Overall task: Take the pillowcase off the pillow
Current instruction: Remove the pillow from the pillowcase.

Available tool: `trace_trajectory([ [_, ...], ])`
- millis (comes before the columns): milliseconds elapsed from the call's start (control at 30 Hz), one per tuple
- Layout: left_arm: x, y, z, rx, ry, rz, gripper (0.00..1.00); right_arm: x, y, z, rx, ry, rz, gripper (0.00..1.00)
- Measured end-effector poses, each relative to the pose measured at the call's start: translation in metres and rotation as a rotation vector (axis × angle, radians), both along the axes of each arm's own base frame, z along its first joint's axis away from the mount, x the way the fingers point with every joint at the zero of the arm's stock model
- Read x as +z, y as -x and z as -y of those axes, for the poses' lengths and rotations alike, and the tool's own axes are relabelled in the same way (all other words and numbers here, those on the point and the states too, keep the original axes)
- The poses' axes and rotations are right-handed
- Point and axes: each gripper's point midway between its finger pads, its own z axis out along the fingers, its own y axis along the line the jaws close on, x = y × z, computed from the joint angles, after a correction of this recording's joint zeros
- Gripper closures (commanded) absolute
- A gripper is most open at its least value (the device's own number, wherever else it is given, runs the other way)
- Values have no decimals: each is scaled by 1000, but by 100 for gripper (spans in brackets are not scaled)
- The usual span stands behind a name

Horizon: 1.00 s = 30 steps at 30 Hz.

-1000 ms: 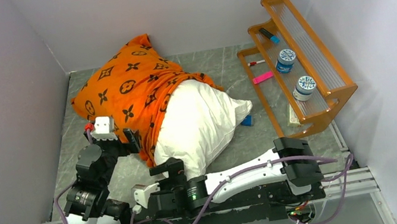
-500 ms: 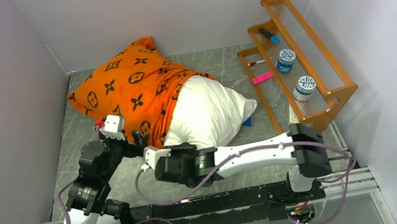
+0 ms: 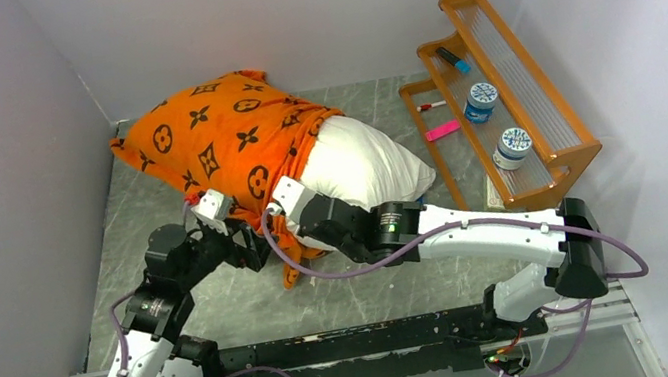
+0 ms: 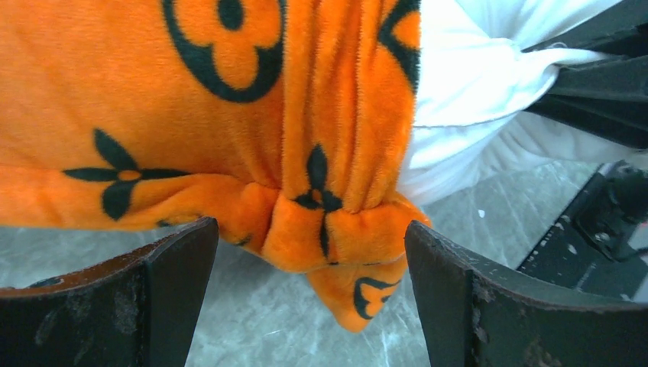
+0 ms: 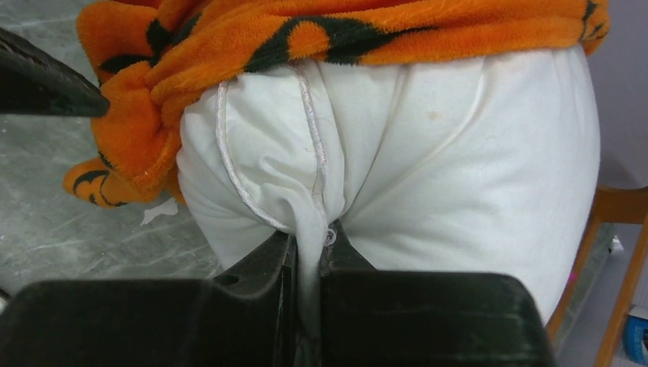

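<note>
Grey marbled table (image 3: 247,303) under pillow (image 3: 366,158), pillowcase (image 3: 221,140) and orange rack (image 3: 563,160).

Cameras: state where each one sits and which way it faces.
Top external: above and behind the robot, looking down on pillowcase, pillow, left gripper, right gripper.
Left wrist: behind the left gripper, facing the pillowcase hem between open fingers.
Right wrist: behind the right gripper, shut on pillow fabric.
Shared: both wrist views show hem meeting pillow.

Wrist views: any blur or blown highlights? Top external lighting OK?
Left wrist: pillowcase pile sharp, near fingers dark and slightly soft. Right wrist: pillow seam crisp, whites hold detail; wooden rack at the right edge is out of focus. Top external: even diffuse light, no glare, only a soft shadow beside the rack.
</note>
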Motion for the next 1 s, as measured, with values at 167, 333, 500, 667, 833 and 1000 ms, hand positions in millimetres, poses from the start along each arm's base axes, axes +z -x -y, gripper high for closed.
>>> trace_trajectory([
  [167, -12, 7, 14, -64, 62, -65, 3, -5, 3, -3, 14, -20, -26, 100],
  [333, -24, 3, 23, -76, 101, -156, 9, -6, 4, -5, 18, -25, -30, 100],
  [500, -39, -4, 27, -42, 128, -250, 25, -8, 5, -6, 29, -30, -42, 100],
  [667, -50, -14, 24, 19, 127, -306, 71, -9, 8, -8, 47, -39, -62, 100],
  [833, -39, -32, 17, 90, 81, -287, 95, -4, 11, -4, 57, -61, -63, 100],
  [1000, -21, -56, 12, 145, 8, -262, 95, 15, 9, 5, 47, -110, -41, 100],
])
